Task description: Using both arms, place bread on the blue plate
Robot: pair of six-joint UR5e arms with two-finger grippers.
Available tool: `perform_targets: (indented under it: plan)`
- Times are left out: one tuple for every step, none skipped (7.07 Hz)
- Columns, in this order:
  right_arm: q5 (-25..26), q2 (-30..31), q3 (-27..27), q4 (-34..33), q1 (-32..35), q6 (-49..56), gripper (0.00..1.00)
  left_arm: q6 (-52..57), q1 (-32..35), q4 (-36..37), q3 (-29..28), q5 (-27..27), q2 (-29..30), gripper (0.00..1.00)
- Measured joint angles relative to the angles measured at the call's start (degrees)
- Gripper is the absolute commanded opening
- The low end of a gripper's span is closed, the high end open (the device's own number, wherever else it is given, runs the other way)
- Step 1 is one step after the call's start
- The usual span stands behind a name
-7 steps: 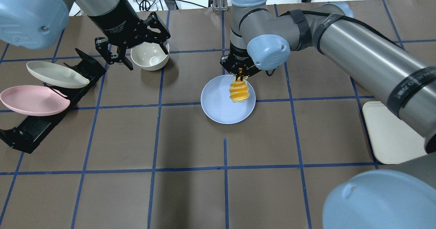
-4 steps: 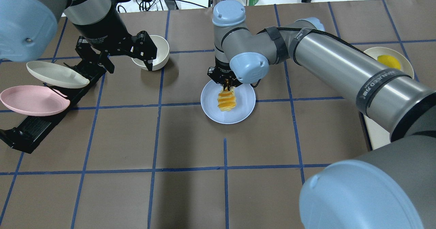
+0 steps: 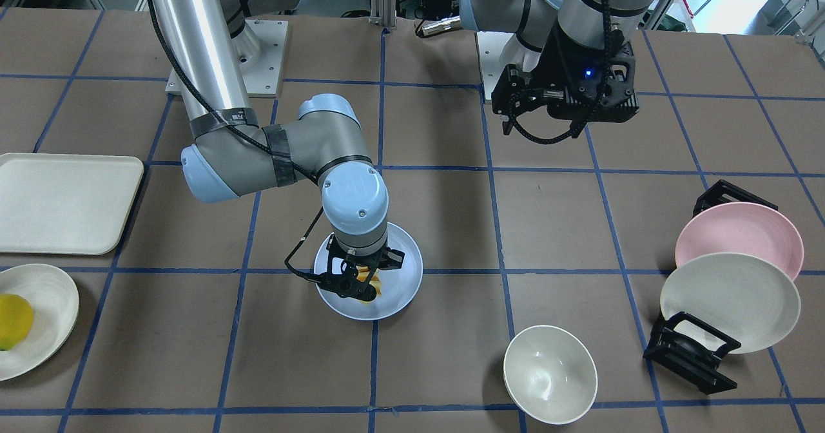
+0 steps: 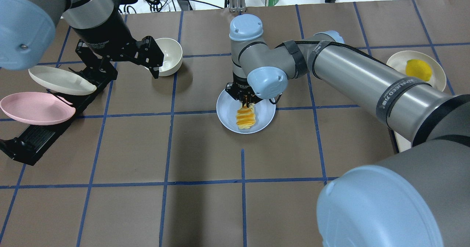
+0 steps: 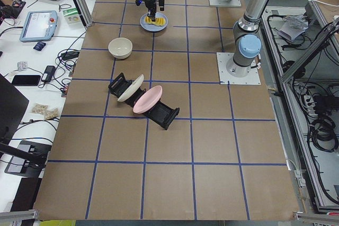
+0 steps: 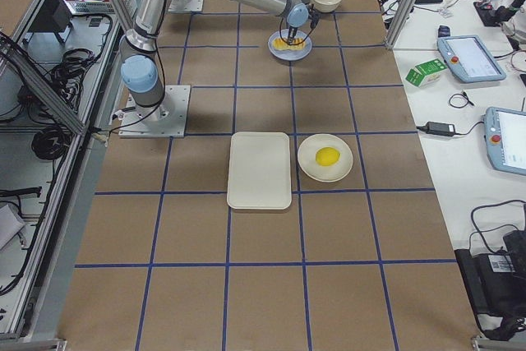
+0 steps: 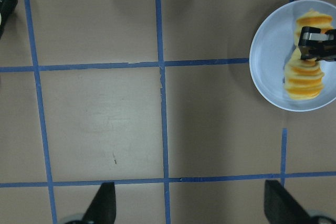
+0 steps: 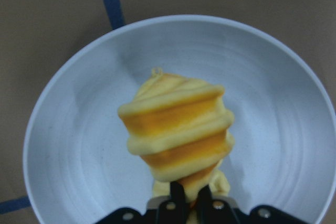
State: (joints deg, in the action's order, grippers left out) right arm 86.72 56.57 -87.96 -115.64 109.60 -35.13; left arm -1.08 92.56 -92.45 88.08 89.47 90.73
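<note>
Right gripper (image 3: 353,281) over blue plate (image 3: 405,267), apparently gripping bread (image 3: 372,285).

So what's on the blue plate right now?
The bread is over the plate, its middle pinched by the jaws of the right gripper. Nothing else shows on it. Whether the bread's underside touches the plate is hidden.

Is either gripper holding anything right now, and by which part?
The right gripper pinches the bread near its middle, over the blue plate. The left gripper is open and holds nothing.
</note>
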Motion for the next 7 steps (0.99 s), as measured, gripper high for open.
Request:
perform_targets:
  plan:
    - [0.0, -0.1, -0.1, -0.1, 0.0, 0.2, 1.0, 0.1, -0.1, 0.2, 0.0, 0.1, 0.1, 1.0]
    - [0.0, -0.3, -0.2, -0.2, 0.0, 0.5, 1.0, 0.1, -0.1, 0.4, 0.0, 0.4, 0.2, 1.0]
    - [0.0, -0.2, -0.1, -0.2, -0.1, 0.6, 1.0, 0.1, -0.1, 1.0, 0.0, 0.5, 0.3, 1.0]
    - [0.0, 0.1, 0.2, -0.2, -0.1, 0.5, 1.0, 0.1, -0.1, 1.6, 0.0, 0.6, 0.4, 1.0]
    - [0.0, 0.8, 0.5, -0.1, -0.2, 0.4, 1.0, 0.0, -0.1, 2.0, 0.1, 0.6, 0.4, 1.0]
    - [-0.1, 1.7, 0.8, 0.0, -0.7, 0.5, 1.0, 0.0, -0.1, 2.2, 0.1, 0.6, 0.4, 1.0]
    - [0.0, 3.3, 1.2, 0.1, -2.1, 0.7, 1.0, 0.0, -0.1, 2.3, 0.1, 0.6, 0.4, 1.0]
